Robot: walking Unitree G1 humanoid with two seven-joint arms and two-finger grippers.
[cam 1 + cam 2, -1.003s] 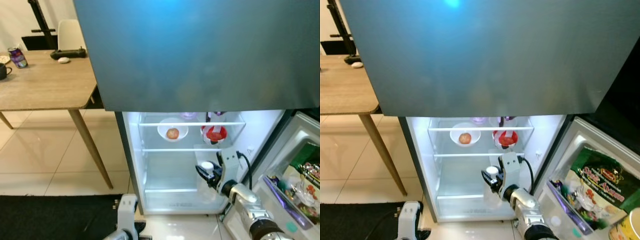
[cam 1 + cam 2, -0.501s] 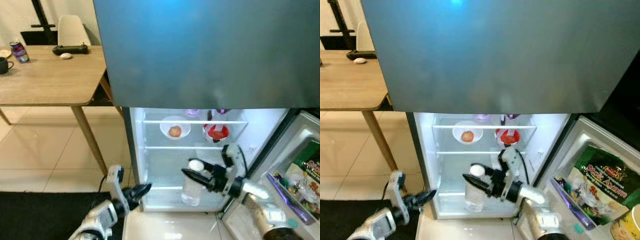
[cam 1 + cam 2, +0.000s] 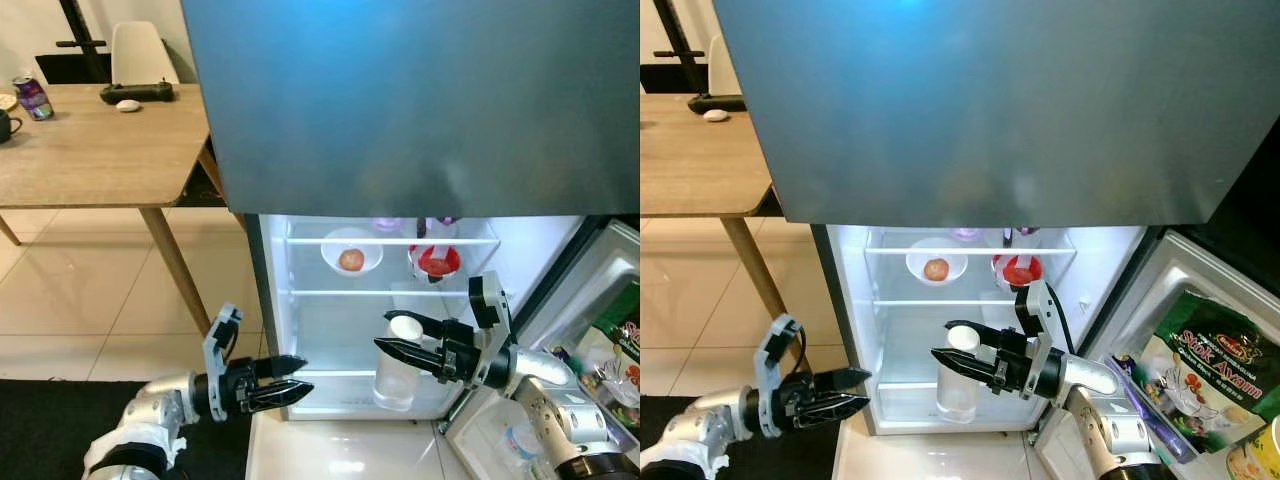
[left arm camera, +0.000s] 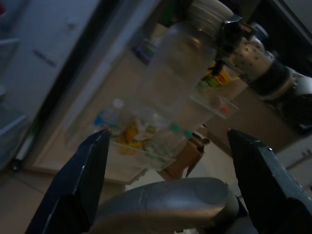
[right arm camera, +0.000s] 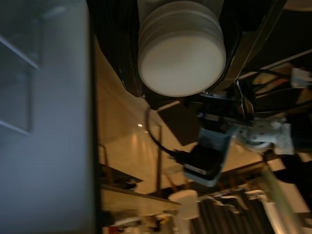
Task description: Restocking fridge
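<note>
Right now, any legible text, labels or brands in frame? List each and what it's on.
"Ayam": partly readable second word on the green snack bag in the fridge door shelf; the first word is too blurred.
Purple drink can on the wooden table: print too small to read.
Clear plastic bottle with white cap: no label visible.

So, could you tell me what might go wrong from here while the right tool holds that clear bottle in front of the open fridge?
1. The right tool grips the clear bottle only at its white cap, so the hanging body could swing or slip loose.
2. The left tool, open, points toward the bottle; a badly timed handover could knock it.
3. The bottle hangs close to the fridge's glass shelf and could strike its edge going in.
</note>
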